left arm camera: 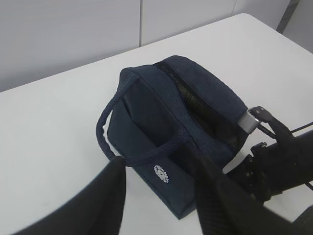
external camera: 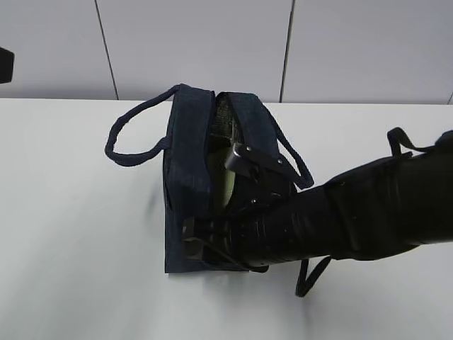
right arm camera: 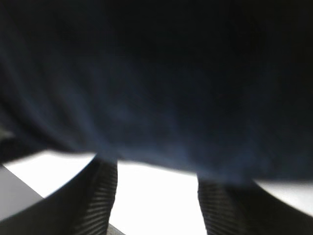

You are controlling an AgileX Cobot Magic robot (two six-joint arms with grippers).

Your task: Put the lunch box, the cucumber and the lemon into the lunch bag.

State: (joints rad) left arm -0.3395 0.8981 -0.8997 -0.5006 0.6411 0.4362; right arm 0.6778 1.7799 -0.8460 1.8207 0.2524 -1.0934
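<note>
Seen from the exterior, the lunch bag (external camera: pixel 190 177) stands on the white surface (external camera: pixel 71 234) with its top unzipped, and the right arm (external camera: pixel 340 212) reaches into the mouth, likely to grip something (a pale green patch shows there, perhaps the lunch box lid). The left wrist view shows the left pincer (left arm camera: pixel 159 196) parted and empty, well back from the bag's logo end. The right wrist view shows only blurred navy cloth against the right pincer (right arm camera: pixel 156 196), fingers apart, its hold impossible to tell.
</note>
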